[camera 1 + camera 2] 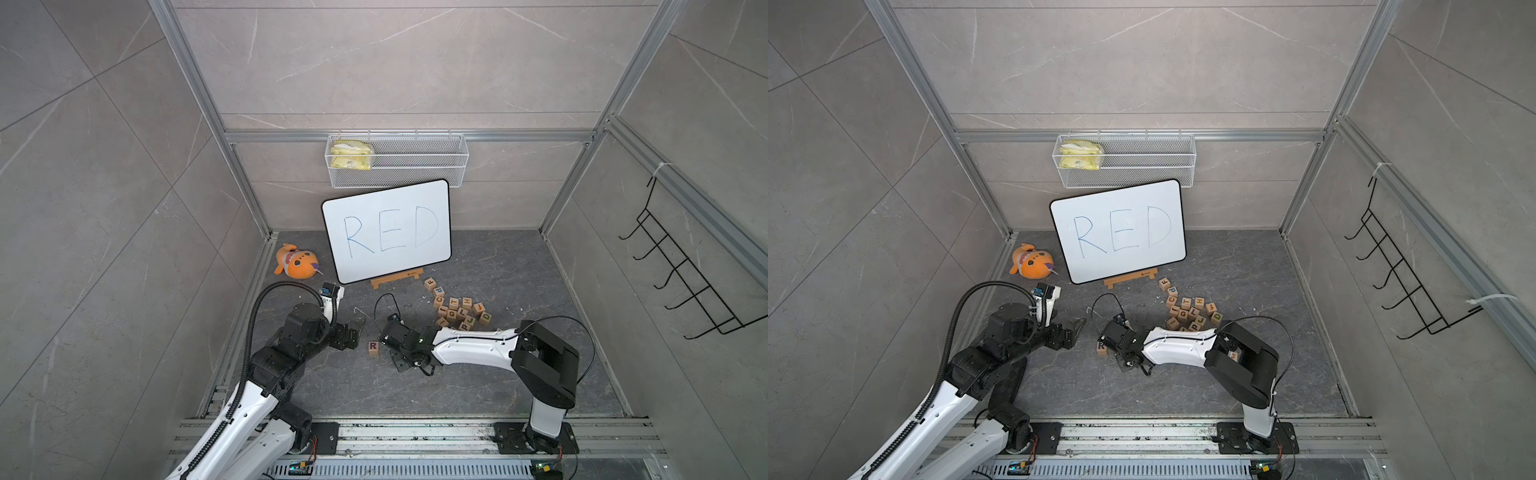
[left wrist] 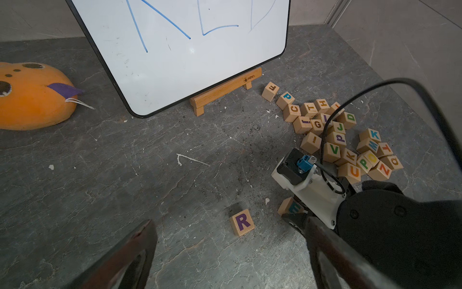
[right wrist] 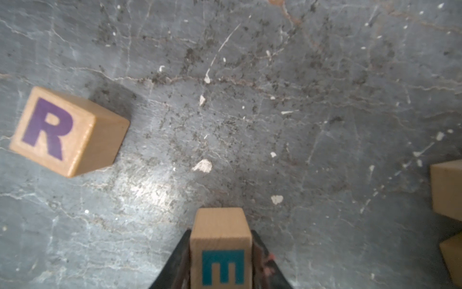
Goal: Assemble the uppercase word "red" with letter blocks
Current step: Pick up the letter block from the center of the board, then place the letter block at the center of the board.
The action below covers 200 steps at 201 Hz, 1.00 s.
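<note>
Fingers [image 2: 135, 252] of the left gripper [image 1: 358, 326] stand wide apart with nothing between them, well above the floor [image 2: 150, 175] and short of the R block [image 2: 242, 222]. The R block rests alone on the floor, purple letter up, well apart from the loose letter blocks [image 1: 457, 309]. To its right, the right gripper [image 3: 220, 234] is closed on the E block [image 3: 221, 252], one dark pad [image 3: 180, 261] pressed against each side face. The blue letter faces the wrist camera but sits about a quarter turn off from the R. Whether the cube is clear of the floor cannot be told. Farther right, the D block [image 1: 485, 317] waits at the edge of the pile.

The step in hand appears to be placing the E. To do it well:
- Rotate the wrist until the E reads the same way as the R.
- Lower the cube flat just beside the R's right face, edges parallel.
- Open only once it is seated, so the R is not nudged.

The white board [image 1: 386, 230] gives the order.
</note>
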Available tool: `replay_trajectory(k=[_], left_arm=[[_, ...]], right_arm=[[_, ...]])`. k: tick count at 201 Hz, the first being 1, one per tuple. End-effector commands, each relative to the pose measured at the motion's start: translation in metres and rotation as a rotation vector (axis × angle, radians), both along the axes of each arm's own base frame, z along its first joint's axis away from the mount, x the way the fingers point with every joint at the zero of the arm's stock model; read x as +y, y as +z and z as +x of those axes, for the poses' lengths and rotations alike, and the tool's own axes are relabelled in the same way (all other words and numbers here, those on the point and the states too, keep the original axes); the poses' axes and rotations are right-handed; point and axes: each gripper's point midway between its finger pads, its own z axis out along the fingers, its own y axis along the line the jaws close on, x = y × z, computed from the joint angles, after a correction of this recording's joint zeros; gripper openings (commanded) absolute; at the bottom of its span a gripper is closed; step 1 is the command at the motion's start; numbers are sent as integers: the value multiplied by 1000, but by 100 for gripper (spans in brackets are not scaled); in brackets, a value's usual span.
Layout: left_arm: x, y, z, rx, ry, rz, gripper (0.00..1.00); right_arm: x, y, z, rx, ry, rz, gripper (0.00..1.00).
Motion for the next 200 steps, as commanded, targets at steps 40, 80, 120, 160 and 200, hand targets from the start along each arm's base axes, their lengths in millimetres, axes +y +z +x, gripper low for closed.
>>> replay_trajectory(k=[40,80,120,160,200], left_arm=[[12,25,4,-89,38,33,96],[14,31,3,-115,43,10,96],[16,35,3,-124,52,-13,96],[17,36,4,-127,54,-24,96],[21,37,6,-128,65,-31,96]], right_arm=[[24,16,-6,-31,448,64,15],[24,28,-4,-75,711,37,15],[25,25,10,-33,813,86,19],[32,15,14,3,879,51,22],[37,7,13,30,927,40,26]])
